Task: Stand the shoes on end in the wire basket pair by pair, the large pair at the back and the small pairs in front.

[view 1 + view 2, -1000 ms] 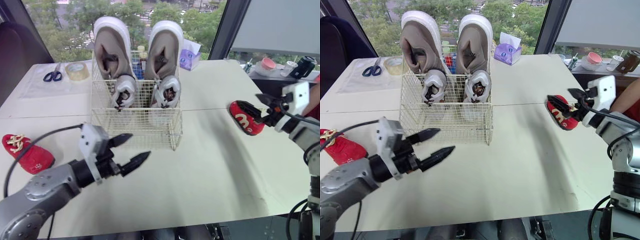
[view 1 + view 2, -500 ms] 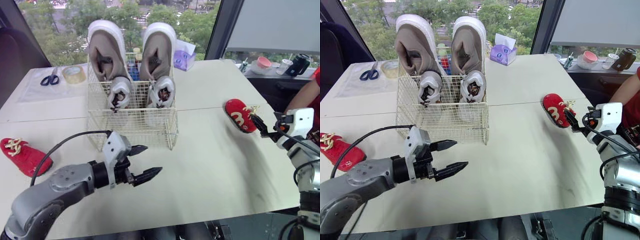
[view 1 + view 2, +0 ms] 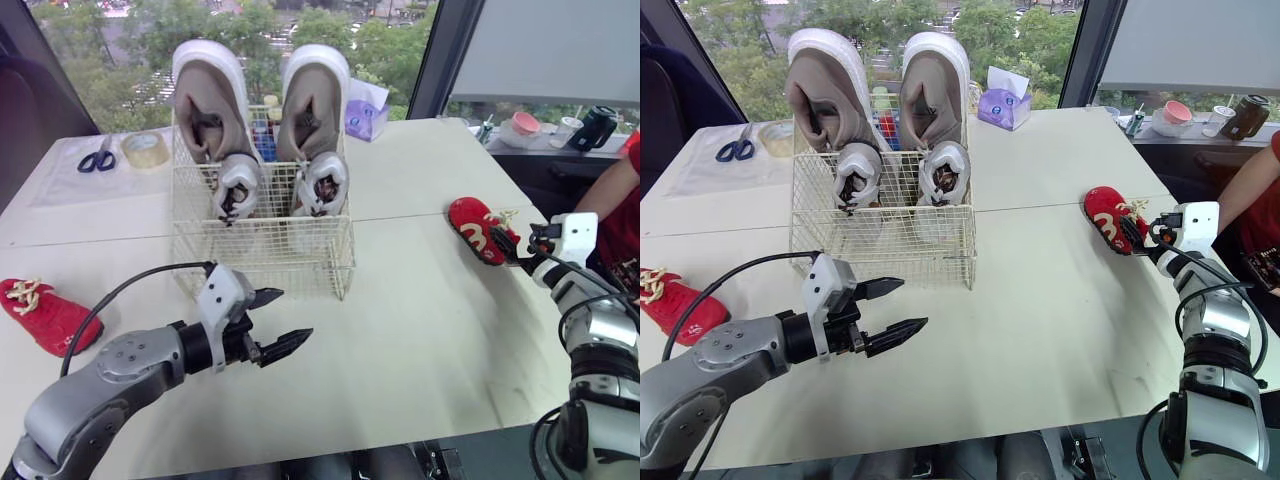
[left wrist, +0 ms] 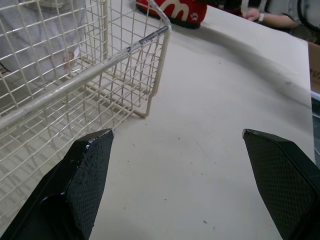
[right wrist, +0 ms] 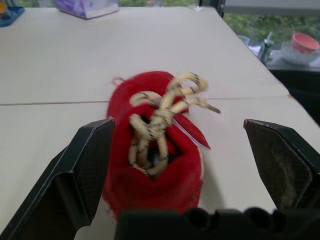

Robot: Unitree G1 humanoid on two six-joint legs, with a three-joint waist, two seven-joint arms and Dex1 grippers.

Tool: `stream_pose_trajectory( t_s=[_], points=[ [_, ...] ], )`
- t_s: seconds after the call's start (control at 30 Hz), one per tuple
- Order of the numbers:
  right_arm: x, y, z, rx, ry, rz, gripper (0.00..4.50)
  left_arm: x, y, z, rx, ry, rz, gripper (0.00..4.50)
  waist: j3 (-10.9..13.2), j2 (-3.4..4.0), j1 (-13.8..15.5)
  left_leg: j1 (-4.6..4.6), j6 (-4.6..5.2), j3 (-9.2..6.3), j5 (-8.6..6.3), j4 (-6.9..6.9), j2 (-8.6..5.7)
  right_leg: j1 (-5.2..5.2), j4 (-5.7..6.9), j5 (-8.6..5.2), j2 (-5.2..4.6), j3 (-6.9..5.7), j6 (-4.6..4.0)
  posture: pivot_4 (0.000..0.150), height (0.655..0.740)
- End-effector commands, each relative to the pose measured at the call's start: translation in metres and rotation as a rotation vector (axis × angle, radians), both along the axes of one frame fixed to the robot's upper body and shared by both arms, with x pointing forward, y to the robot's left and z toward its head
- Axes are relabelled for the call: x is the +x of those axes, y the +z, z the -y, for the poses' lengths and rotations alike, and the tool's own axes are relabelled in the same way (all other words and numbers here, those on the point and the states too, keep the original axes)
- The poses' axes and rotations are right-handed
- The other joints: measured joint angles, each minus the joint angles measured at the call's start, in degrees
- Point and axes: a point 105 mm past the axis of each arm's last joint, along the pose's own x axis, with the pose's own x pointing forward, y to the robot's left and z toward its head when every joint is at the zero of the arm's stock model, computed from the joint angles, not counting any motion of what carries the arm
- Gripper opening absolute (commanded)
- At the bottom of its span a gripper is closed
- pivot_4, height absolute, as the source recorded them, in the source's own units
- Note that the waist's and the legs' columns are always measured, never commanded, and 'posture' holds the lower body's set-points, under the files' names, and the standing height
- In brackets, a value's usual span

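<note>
Fingers of the right gripper (image 5: 177,121) stand spread wide near the right edge of the table (image 3: 420,330), and one red shoe (image 3: 480,228) lies between them; whether they touch it cannot be told. The other red shoe (image 3: 45,312) lies by the left edge. The left gripper (image 3: 294,313), also parted and empty, hovers before the front right corner of the wire basket (image 3: 265,250). The basket holds the large grey pair (image 3: 205,100) on end, with a small grey pair (image 3: 237,185) in front.
</note>
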Motion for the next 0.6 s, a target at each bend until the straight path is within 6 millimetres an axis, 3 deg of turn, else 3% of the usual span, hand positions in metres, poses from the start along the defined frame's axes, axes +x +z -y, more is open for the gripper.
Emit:
stream_pose_trajectory(
  t_s=[0.03, 0.3, 0.4, 0.53, 0.6],
  points=[
    [0.003, 0.002, -0.002, 0.049, 0.029, 0.003, 4.5, -0.005, 0.011, -0.002, -0.002, 0.003, 0.045, 4.28, 0.0, 0.0, 0.0, 0.0, 0.0, 0.0, 0.0, 0.0, 0.0, 0.0, 0.0, 0.0, 0.0, 0.0, 0.0, 0.15, 0.74],
    [0.008, -0.017, -0.011, 0.073, 0.071, -0.054, 4.5, -0.005, 0.024, -0.017, 0.014, -0.007, 0.017, 4.28, 0.0, 0.02, 0.0, 0.0, -0.01, -0.01, 0.0, 0.0, 0.0, 0.0, 0.0, 0.0, -0.01, 0.0, 0.0, 0.15, 0.74],
    [0.008, -0.022, -0.012, 0.071, 0.066, -0.066, 3.71, 0.001, 0.035, -0.024, -0.01, 0.023, 0.029, 4.5, 0.0, 0.03, 0.0, 0.0, -0.01, -0.01, 0.01, 0.0, -0.01, 0.01, 0.0, 0.0, -0.01, 0.0, 0.0, 0.15, 0.74],
    [0.008, -0.024, -0.011, 0.068, 0.055, -0.064, 1.91, 0.014, 0.057, -0.037, -0.046, 0.104, 0.07, 4.5, 0.0, 0.02, -0.1, 0.01, -0.03, 0.0, 0.02, 0.0, 0.0, 0.01, 0.01, 0.01, -0.01, 0.0, 0.01, 0.15, 0.74],
    [0.01, -0.017, -0.011, 0.064, 0.049, -0.032, 1.47, 0.028, 0.07, -0.052, -0.023, 0.216, 0.098, 4.5, 0.0, 0.01, -0.2, 0.01, -0.07, -0.02, 0.04, 0.0, 0.0, 0.02, 0.03, 0.01, 0.03, 0.0, 0.02, 0.15, 0.74]
  ],
)
